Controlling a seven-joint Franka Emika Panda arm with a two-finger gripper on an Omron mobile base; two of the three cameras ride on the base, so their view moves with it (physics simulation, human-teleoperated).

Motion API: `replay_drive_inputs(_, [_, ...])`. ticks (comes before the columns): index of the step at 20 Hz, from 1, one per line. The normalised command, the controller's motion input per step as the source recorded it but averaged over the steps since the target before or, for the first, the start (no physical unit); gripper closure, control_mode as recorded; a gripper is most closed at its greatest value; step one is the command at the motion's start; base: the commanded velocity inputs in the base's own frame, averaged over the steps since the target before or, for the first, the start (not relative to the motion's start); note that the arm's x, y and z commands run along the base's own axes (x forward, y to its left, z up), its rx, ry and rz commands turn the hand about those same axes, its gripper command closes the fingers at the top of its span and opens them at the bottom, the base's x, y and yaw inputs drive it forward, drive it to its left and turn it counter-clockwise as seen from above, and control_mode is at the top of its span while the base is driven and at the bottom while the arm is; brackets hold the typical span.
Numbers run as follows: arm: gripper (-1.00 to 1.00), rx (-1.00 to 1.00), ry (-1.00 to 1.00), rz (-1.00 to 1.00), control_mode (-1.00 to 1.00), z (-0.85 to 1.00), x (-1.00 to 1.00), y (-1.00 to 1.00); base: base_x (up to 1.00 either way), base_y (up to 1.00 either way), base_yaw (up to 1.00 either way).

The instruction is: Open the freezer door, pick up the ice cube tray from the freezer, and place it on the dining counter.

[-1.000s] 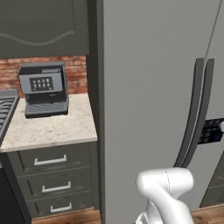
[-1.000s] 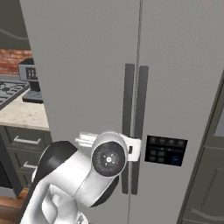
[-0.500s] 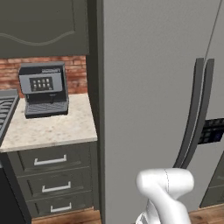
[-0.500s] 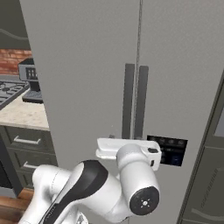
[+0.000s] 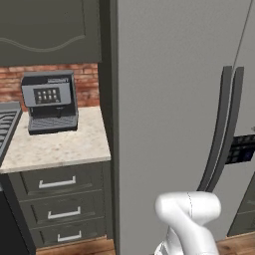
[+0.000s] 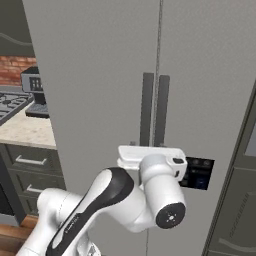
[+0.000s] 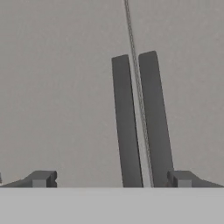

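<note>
Grey freezer door (image 7: 65, 96) faces your gripper (image 7: 111, 178), whose jaws stand wide apart and hold nothing; its dark bar handle (image 7: 126, 122) rises at twelve o'clock. Writing on the coffee machine (image 5: 49, 102) is too blurred to read.

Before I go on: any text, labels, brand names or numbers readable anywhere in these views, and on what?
Coffee machine: a pale strip of lettering above its screen, too blurred to read; the screen shows small icons, no legible characters.
Dispenser panel on the right-hand door: dark, with faint bluish marks, too small to read.
Freezer door and its handle: no markings.
Nothing can be quoted.
</note>
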Motion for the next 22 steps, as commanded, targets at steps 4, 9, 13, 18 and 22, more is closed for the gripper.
replay_drive_inputs(4, [-1.0, 0.03, -0.06, 0.02, -1.0, 0.0, 0.52, -0.07, 0.0, 0.0, 0.0])
replay_drive_inputs(9, [-1.0, 0.01, -0.06, 0.06, -1.0, 0.0, 0.48, -0.05, 0.0, 0.0, 0.0])
replay_drive_inputs(13, [-1.0, 0.01, -0.02, 0.08, -1.0, 0.0, 0.57, 0.0, 0.0, 0.0, 0.0])
replay_drive_inputs(18, [-1.0, 0.03, 0.0, 0.09, -1.0, 0.0, 0.39, -0.04, 0.0, 0.0, 0.0])
replay_drive_inputs(22, [-1.0, 0.03, -0.01, 0.07, -1.0, 0.0, 0.2, -0.21, 0.0, 0.0, 0.0])
